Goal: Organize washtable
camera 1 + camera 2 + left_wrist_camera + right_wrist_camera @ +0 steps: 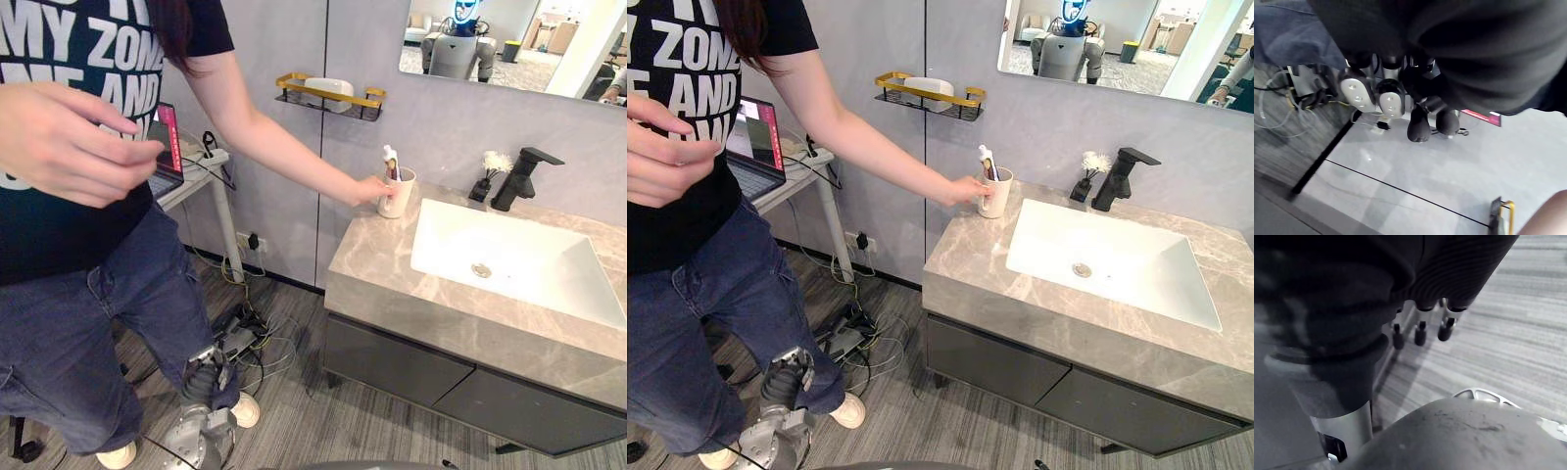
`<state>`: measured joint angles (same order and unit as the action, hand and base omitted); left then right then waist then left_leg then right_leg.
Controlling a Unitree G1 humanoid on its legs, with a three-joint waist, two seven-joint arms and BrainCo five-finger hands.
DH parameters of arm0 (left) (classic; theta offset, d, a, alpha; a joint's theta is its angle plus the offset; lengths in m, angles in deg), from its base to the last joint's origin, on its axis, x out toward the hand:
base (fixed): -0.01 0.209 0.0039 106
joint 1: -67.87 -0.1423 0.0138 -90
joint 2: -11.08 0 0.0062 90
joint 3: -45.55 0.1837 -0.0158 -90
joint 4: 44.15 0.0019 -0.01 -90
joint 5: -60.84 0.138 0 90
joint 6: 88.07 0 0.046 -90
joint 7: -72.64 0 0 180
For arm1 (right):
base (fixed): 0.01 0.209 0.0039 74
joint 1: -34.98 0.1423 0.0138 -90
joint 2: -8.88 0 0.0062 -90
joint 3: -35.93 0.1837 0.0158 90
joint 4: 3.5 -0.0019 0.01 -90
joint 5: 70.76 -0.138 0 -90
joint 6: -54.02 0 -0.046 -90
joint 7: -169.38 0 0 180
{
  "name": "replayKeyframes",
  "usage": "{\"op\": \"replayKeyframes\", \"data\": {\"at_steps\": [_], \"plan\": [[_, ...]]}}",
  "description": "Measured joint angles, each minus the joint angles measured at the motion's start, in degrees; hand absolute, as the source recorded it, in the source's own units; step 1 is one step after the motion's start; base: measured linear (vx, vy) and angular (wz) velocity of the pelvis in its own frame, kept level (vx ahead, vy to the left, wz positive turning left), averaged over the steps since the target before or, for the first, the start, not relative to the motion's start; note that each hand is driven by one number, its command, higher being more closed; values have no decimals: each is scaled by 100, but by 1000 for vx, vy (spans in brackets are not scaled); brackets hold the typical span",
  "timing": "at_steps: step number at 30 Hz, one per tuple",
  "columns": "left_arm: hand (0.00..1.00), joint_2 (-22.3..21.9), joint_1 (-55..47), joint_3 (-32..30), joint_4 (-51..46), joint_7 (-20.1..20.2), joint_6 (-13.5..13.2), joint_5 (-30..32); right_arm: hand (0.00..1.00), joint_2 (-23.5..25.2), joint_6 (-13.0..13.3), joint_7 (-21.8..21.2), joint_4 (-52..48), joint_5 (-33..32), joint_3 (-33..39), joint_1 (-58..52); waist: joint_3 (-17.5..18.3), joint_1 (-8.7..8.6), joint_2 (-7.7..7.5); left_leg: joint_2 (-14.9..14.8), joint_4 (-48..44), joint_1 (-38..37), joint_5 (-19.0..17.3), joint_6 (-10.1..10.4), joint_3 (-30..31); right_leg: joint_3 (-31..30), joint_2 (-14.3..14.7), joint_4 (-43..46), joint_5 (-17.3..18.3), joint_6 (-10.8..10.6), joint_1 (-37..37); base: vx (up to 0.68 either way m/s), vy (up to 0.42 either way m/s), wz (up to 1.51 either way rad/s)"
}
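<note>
Left eye view: marble washtable [372, 257], white sink [519, 257], plank floor [333, 421]; left hand [1391, 99], fingers nearly closed, empty.

A person's arm [265, 137] stretches across to the cup [397, 196]; the countertop [392, 264] before it lies bare.

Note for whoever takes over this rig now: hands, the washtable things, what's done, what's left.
Left hand: nearly closed, empty, hanging low near the floor.
Right hand: open, empty, above the floor.
White cup with a toothbrush: back left corner of the grey marble washtable, a person's hand touching it.
Done: nothing evident.
Left: the organizing; wait until the person steps clear.
</note>
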<state>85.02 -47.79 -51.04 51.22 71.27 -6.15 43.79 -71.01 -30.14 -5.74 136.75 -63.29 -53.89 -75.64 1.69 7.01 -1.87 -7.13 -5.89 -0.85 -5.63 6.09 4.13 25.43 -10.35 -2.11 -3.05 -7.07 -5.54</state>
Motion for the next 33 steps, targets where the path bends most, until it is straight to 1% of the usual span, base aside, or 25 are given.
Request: {"op": "replayKeyframes", "data": {"at_steps": [3,8,12,17,25,29,31,32,33], "plan": [[100,-159,54,103,602,0,22,115,0,0,-2,12,-2,2,-11,-1,2,3,-4,-1,26,-11,2,-1,-30,7,-6,-4,6,-15,9,79,21,0],[100,-196,57,299,994,19,69,195,0,-1,-4,35,-45,85,-26,-6,2,-6,-2,1,179,-139,28,-28,-145,-55,-26,-7,14,-27,-5,-4,19,-9],[100,-178,46,463,1023,22,80,196,0,-5,-4,38,-155,167,-60,-10,1,-6,1,1,197,-141,29,-30,-160,-67,-26,-12,29,-4,7,-9,3,-1],[100,-180,51,493,1270,13,88,196,0,-14,-4,36,-155,166,-78,8,4,-9,-1,2,261,-94,48,-29,-245,-175,-24,-20,13,8,138,2,13,-9],[100,-109,95,586,1419,10,95,195,0,-77,-13,37,-104,168,-247,28,14,-16,-10,33,333,-108,88,-35,-252,-186,-31,-112,-50,-60,150,33,8,-1],[100,-83,97,630,1485,8,98,196,0,-77,-15,37,-96,169,-253,53,11,-56,-12,35,342,-157,88,-36,-253,-189,-32,-115,-50,-60,144,0,0,0],[100,-72,96,637,1490,-1,98,196,0,-78,-15,38,-66,173,-258,76,7,-107,-13,32,348,-180,88,-36,-264,-194,-32,-118,-50,-60,98,-44,3,-3],[100,-17,114,746,1406,-9,100,198,0,-84,-15,41,10,182,-294,145,1,-164,-26,27,390,-188,86,-37,-298,-212,-19,-195,-64,-36,91,-99,3,-6],[100,26,116,821,1246,-10,99,198,0,-85,-15,41,12,182,-294,144,-1,-161,-27,21,393,-175,85,-37,-302,-223,-10,-201,-62,-31,91,-76,4,-5]]}}
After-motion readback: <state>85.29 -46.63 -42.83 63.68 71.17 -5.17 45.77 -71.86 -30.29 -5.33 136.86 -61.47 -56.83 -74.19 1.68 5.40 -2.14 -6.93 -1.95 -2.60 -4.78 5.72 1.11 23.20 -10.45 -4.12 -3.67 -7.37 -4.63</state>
